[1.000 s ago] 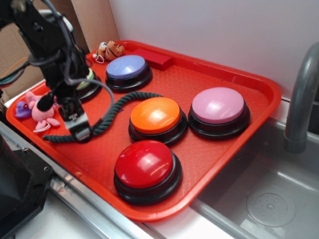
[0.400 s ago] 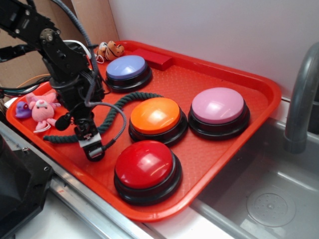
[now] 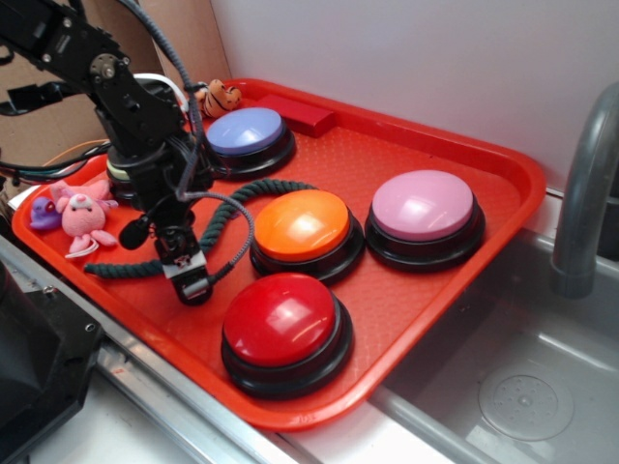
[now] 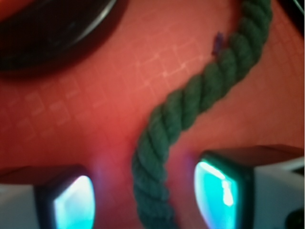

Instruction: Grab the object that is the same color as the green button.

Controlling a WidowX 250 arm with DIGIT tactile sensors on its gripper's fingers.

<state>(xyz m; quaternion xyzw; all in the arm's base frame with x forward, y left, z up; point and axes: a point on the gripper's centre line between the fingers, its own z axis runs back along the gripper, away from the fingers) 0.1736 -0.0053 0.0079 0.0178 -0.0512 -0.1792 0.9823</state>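
Note:
The dark green twisted rope lies wavy on the red tray, running from near the pink toy to behind the orange button. My gripper is low over the tray, left of the red button. In the wrist view the gripper is open, with the rope passing between its two fingers and touching neither. The green button is hidden behind my arm.
A lavender-blue button, a pink button, a red block, a tiger toy and pink and purple toys share the tray. A sink and faucet are at the right.
My gripper has moved along the rope to the right and toward the tray's front, closer to the red button. The rope has not moved.

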